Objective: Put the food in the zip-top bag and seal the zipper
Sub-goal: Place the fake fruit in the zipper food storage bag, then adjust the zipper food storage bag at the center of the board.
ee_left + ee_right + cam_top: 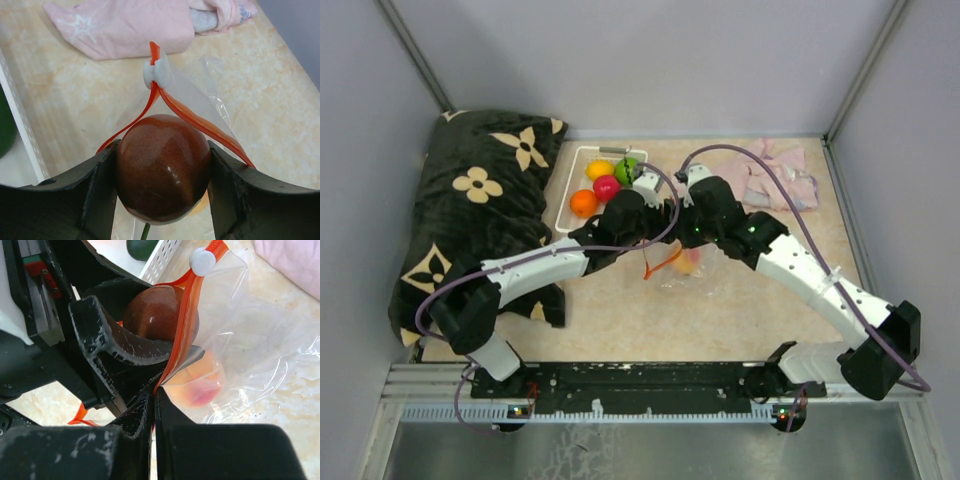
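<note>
- The brown fruit [162, 145] is a hard, glossy plastic ball, and it looks light. Its rounded sides give the pads little to bite on, so an off-centre squeeze could make it roll or squirt out. Its widest part is the place to hold it.
- The left gripper [161, 167] holds it that way: the jaws are spread wide around its middle, one finger touches each flank, and the fruit fills the gap.
- The fruit hangs at the mouth of the zip-top bag [260, 340], between the two runs of the zipper [192, 117], which part in a V below the white slider [156, 72].
- The bag is thin, limp, slick film that probably collapses unless its mouth is held. The stiffer zipper strip is the sound place to take hold.
- The right gripper [154, 392] is pressed together on that strip, pinching one lip of the mouth just beside the fruit and holding it up.
- A peach fruit [197, 382] lies inside the bag, lower down.
- More food, in yellow, green, red and orange, sits in the white basket [568, 185], near the bag on the desk [620, 310].
- The release looks safest once the fruit is past the strip; let go sooner and it may roll off the lip.
</note>
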`<state>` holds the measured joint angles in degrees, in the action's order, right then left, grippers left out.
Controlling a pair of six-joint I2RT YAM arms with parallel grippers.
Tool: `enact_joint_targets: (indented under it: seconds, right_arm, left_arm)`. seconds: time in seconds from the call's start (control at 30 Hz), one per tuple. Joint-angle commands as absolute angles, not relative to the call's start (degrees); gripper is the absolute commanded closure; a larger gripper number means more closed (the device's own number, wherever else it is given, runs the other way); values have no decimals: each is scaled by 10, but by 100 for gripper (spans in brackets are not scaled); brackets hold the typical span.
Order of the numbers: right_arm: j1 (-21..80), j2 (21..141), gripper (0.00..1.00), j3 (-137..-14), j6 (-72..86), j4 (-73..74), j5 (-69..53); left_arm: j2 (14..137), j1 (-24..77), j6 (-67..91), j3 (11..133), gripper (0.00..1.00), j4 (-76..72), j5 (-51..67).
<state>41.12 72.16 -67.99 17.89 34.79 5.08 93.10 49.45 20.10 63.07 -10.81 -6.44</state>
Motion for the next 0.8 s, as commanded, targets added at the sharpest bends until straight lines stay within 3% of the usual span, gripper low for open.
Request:
enact_joint_targets:
  seconds: [0.0,0.4,0.77]
  right_arm:
    - [416,699,100,-673,195,296,21]
    - [416,681,100,-648,205,276,25]
    - [414,664,100,-634,212,271,51]
  left_arm:
    - [936,499,262,656,40,-77,-50]
    - [902,498,283,622,17,-95,-28]
    - [817,499,266,591,14,-51,-32]
